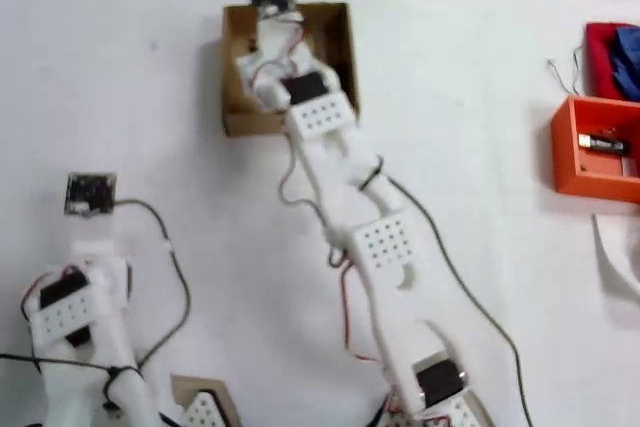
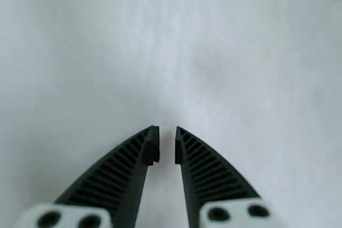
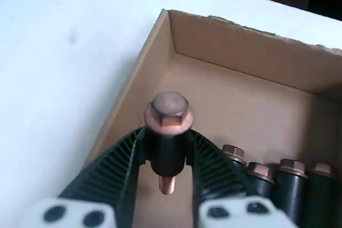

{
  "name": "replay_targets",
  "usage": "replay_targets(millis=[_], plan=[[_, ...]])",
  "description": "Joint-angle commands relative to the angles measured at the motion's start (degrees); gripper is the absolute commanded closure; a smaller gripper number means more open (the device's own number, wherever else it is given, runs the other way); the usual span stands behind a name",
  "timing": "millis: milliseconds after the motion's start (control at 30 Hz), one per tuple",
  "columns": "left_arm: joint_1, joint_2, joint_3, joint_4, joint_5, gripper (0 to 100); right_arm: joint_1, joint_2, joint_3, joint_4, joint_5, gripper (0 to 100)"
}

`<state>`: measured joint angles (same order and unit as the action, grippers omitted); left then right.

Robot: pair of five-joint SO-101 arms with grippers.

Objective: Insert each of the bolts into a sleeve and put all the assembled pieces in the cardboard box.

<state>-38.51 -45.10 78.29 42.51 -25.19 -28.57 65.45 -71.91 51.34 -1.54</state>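
Your right gripper [image 3: 166, 145] was pinching a sleeve [image 3: 165, 161], a dark tube, with one finger on each side of it. A bolt [image 3: 169, 113] sat in that sleeve. Its coppery head rested on top of the sleeve, and its thin tip poked out below. The piece stood almost upright in the pinch. It hung over the box [image 3: 240, 52], close to one side wall (you could not tell from these views how high above the floor it was).

Four more pieces [image 3: 291, 180] were already in the box. Each was a dark sleeve with a coppery bolt head at its end. They were side by side in a row, touching or nearly touching. The nearest one was just beside one finger of the right gripper.

From above, your right arm [image 1: 350, 187] stretched across the white table [image 1: 130, 77] to the box, and its wrist end was over the open top. The box sat near the far edge of the table.

Your left arm [image 1: 75, 317] was at the near left corner, well apart from the box. Your left gripper [image 2: 166, 145] pointed down at the table. Its fingers were pressed almost together, with a thin gap at the tips.

An orange tray [image 1: 590, 162] sat at the right edge of the table, well apart from the box, with a small dark thing in it.
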Motion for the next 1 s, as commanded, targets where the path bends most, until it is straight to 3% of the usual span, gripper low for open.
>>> replay_targets(millis=[0,567,967], plan=[[-0.09,-0.79,0.04,-0.88,0.44,93,-0.22,-1.63,-0.44,0.04,-0.44,97.9],[-0.09,-0.79,0.13,-0.97,0.44,93,0.13,-2.15,-1.05,8.57,-0.53,97.9],[-0.09,-0.79,0.13,-0.97,0.44,93,0.13,-1.1,-0.79,8.57,-2.81,97.9]])
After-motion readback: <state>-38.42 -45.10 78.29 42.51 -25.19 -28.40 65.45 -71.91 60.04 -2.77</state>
